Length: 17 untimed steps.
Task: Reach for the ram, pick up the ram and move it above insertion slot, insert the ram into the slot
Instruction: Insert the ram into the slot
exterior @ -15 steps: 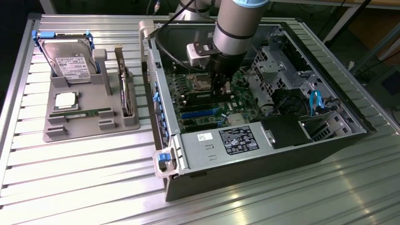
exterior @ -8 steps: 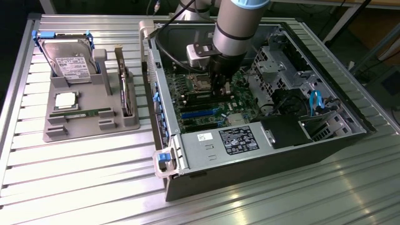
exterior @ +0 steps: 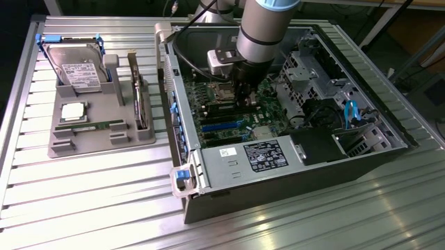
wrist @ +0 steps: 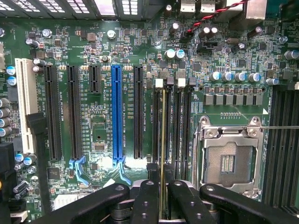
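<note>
Wrist view is showing the gripper point(wrist: 162, 205) clamped narrowly on the ram point(wrist: 162, 140), which is appearing edge-on as a thin yellowish line running straight along one memory slot point(wrist: 162, 126) beside the square silver processor socket point(wrist: 229, 158). Holding the stick on its edge and parallel to the socket is, I judge, what is lining its contact edge up with the slot's channel; whether it is already seating or just above cannot be told. The pale end clips at the slot's far end are looking open. The blue expansion socket point(wrist: 117, 112) is standing well apart and empty.

In the exterior view the gripper point(exterior: 247, 96) is reaching down into the open computer case point(exterior: 292, 172), over the motherboard point(exterior: 268, 112). Outside the case, on the exterior view's left, a grey parts tray point(exterior: 97, 138) is holding a hard drive point(exterior: 80, 67) upright, a processor chip point(exterior: 73, 111) lying flat, another memory stick point(exterior: 90, 126) in a groove, and an upright card point(exterior: 139, 99).
</note>
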{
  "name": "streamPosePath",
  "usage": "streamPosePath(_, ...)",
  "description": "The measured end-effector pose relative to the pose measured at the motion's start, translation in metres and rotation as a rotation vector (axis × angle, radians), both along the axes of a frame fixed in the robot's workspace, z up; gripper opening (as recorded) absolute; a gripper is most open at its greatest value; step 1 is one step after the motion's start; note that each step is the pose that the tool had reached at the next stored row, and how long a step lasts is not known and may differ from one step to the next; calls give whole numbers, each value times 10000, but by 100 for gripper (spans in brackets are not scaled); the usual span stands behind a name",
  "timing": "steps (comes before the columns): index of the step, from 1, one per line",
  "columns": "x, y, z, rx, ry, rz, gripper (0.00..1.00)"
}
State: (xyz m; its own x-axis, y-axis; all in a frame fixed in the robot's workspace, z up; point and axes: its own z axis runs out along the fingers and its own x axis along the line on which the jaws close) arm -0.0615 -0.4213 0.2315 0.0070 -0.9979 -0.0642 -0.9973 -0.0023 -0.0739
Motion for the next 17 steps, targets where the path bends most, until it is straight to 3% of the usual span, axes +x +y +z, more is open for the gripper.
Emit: streamPosePath(17, 0, 10, -8, -31, 0, 104, 14)
